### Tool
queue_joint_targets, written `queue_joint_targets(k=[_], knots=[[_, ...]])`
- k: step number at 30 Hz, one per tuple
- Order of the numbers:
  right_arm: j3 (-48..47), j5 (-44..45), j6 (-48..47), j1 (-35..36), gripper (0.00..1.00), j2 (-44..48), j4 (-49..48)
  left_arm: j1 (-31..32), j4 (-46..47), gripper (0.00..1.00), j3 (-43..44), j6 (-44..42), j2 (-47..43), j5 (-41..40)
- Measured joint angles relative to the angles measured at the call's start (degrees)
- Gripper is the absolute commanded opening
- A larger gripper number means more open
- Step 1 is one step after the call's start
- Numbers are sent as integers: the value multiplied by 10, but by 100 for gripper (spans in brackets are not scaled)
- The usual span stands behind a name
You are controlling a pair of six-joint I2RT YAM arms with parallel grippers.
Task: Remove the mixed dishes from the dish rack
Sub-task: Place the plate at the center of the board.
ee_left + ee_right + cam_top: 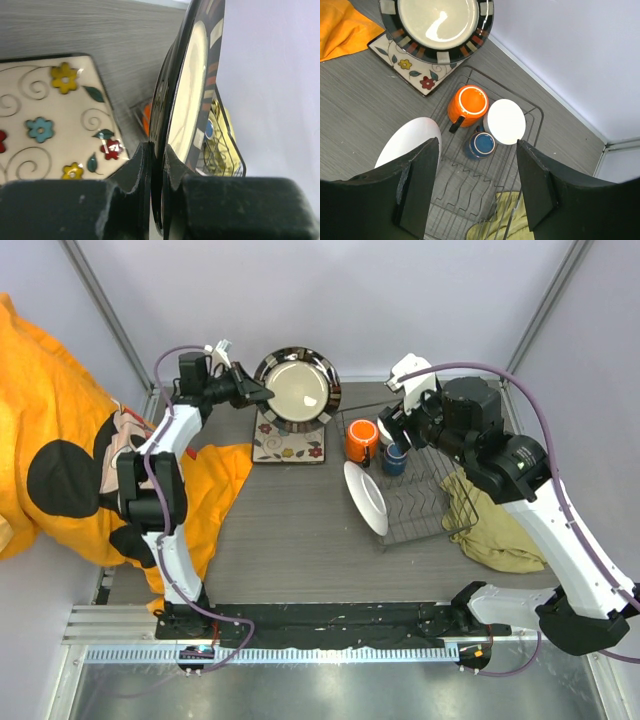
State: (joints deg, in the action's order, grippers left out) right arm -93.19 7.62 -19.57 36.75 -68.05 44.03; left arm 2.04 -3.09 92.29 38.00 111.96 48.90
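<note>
Dish rack (418,508): stands on the right of the tabletop (290,530), just beside an olive cloth (495,525). A white plate (365,497) leans on edge at its left side.
Cups: the dark-blue cup (482,144) and the orange mug (466,105) stand mouth-down at the rack's far end, close together.
Right tool (476,185): fingers spread wide and empty, hovering above the cups.
Square plate (290,443): lies flat on the tabletop, left of the rack.
Round plate (297,388): out of the rack, held tilted over the square plate's far edge. Whether they touch cannot be told.
Left tool (262,395): pinched on the round plate's left rim, one finger on each face.
Doing it well: the glazed rim looks slippery, so the pinch should probably hold until the plate lies flat, centred on the square plate.
</note>
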Motion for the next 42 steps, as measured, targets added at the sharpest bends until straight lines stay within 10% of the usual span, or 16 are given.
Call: queue_joint_targets(k=[42], knots=[[75, 21, -2, -4, 67, 13, -20, -50, 37, 0, -24, 49, 176, -45]])
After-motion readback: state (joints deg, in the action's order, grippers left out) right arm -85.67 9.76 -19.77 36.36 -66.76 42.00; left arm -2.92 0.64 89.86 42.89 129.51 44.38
